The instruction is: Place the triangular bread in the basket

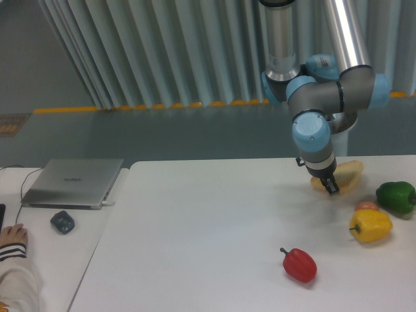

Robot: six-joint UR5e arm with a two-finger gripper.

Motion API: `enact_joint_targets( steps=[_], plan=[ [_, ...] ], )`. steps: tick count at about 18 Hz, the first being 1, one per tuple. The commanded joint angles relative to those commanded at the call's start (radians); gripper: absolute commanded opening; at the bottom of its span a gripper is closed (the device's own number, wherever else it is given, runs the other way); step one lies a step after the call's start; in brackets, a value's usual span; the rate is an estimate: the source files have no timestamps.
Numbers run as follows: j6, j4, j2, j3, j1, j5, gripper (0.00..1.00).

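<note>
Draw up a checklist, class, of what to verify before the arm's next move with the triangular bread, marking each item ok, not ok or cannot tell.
1. Hand at the triangular bread: ok.
2. Hand closed firmly on the bread: cannot tell, the hand hides the contact.
3. Bread clear of the table: cannot tell from this single view.
4. Basket in view as a target: not ok, none visible.
5. Green pepper and yellow pepper apart from the bread: ok.
6. Red pepper away from the hand: ok.
</note>
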Motion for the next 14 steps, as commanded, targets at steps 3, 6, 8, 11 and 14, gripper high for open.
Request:
enact_joint_targets(
  steps=[3, 6, 8, 11, 14],
  plan=[
    [-0.005, -0.008, -0.006, 0.021, 0.002, 0.0, 0.24],
    [-0.002, -0.052, -0.011, 0.054, 0.006, 0.0, 0.05],
    [0.0, -0.089, -0.014, 0.08, 0.008, 0.0, 0.03],
    [0.006, -0.149, -0.012, 0.138, 0.009, 0.0, 0.02],
    [0.012, -0.17, -0.005, 0.204, 0.015, -0.002, 0.02]
  ],
)
